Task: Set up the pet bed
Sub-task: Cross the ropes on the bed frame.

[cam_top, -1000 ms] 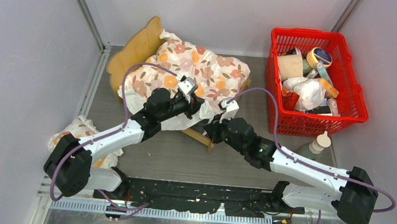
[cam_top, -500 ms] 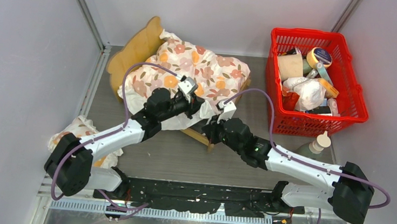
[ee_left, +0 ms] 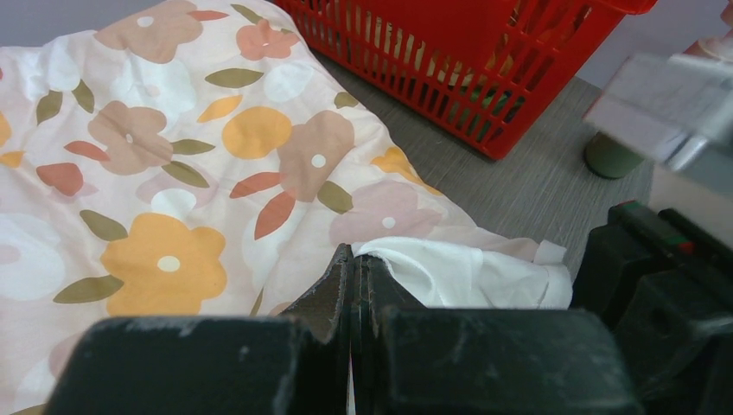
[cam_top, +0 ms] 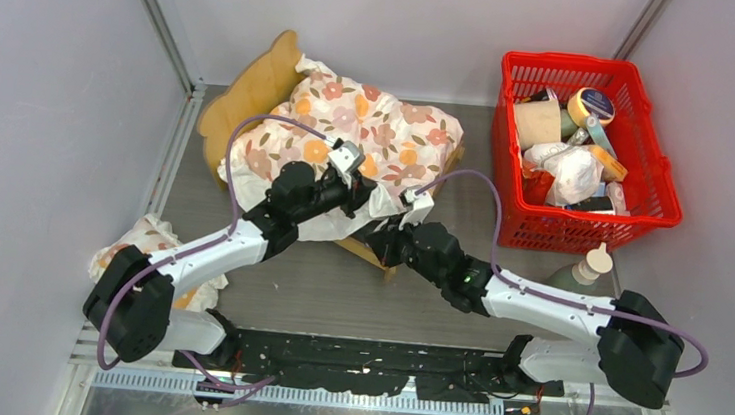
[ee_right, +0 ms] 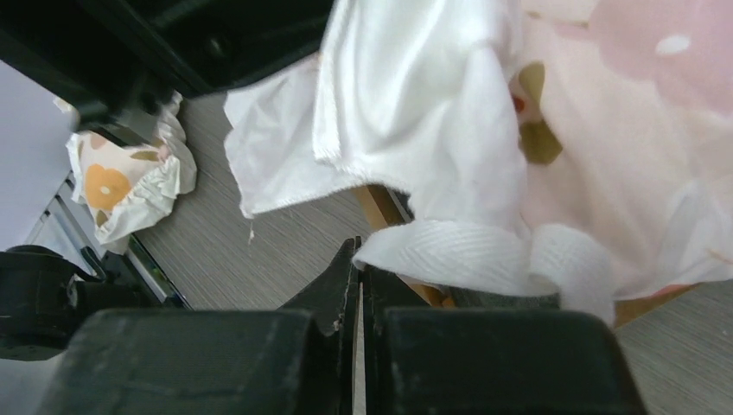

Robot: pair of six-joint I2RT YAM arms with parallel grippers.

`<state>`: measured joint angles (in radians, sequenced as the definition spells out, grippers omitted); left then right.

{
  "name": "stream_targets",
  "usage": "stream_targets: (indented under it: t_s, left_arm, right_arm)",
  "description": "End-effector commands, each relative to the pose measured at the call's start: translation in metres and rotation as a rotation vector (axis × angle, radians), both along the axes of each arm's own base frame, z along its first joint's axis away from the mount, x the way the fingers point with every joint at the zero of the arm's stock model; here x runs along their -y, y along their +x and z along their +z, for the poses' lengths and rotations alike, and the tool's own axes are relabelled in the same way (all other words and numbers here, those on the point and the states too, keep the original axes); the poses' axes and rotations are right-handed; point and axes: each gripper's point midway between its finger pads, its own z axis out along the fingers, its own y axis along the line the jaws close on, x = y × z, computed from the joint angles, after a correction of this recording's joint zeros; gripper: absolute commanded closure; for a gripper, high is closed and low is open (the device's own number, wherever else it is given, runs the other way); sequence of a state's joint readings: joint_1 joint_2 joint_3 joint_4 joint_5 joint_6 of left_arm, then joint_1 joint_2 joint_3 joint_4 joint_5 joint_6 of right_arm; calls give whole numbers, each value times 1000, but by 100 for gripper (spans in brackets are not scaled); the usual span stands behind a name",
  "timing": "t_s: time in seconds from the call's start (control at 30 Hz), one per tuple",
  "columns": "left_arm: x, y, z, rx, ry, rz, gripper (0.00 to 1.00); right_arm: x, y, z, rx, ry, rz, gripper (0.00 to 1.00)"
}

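Note:
The pet bed (cam_top: 254,87) is a light-wood frame at the back left; its scalloped headboard and a near rail (cam_top: 368,253) show. The white floral-print cushion (cam_top: 370,127) is draped over it and hides the sleeping surface. My left gripper (cam_top: 366,200) sits at the cushion's near edge. In the left wrist view it (ee_left: 352,259) is shut, with a white fold of the cushion (ee_left: 449,272) pinched at its tips. My right gripper (cam_top: 378,237) is just below, shut (ee_right: 357,255) on a white woven strap (ee_right: 449,255) at the cushion's hem, by a wooden leg (ee_right: 376,207).
A red basket (cam_top: 569,61) full of items stands at the back right, with a green bottle (cam_top: 584,272) in front of it. A crumpled floral cloth (cam_top: 140,243) lies at the left by my left arm. Walls close in both sides.
My right arm has slid left, its gripper moving toward the bed's near rail with the strap. The left gripper has barely moved.

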<state>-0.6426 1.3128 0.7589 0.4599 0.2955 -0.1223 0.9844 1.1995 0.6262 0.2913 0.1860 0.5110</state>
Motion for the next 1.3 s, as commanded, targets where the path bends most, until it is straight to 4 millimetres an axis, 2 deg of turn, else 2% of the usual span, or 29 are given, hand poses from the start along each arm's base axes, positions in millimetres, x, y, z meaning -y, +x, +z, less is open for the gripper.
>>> stream_targets:
  t_s: [0.0, 0.17, 0.4, 0.57, 0.63, 0.8, 0.87, 0.97, 1.03, 1.27]
  left_arm:
    - [-1, 10, 23, 77, -40, 15, 100]
    - [-2, 10, 26, 83, -44, 16, 100]
    - [-2, 10, 24, 77, -46, 17, 100]
    - [-4, 11, 22, 75, -44, 25, 100]
    - [-4, 10, 22, 73, -46, 23, 100]
    - [-4, 9, 23, 73, -48, 20, 100]
    - [-4, 8, 22, 72, -48, 20, 100]
    - [-4, 8, 23, 71, -50, 20, 100]
    - [-4, 7, 23, 67, -55, 21, 100]
    - [-4, 6, 22, 60, -63, 19, 100]
  right_arm:
    - [-9, 0, -3, -21, 48, 12, 95]
    - [-4, -2, -7, -57, 15, 1, 95]
    - [22, 13, 15, 16, -3, -110, 95]
    - [10, 5, 29, -45, 85, -48, 95]
    - [10, 1, 28, -95, 99, -50, 95]
    - [19, -11, 0, -213, 52, -70, 95]
    - [21, -15, -1, -224, 57, -69, 95]
    - [21, -15, 13, -194, 102, -59, 95]
    - [20, -13, 13, -182, 103, -59, 95]
    - [16, 1, -24, -198, -17, -94, 95]
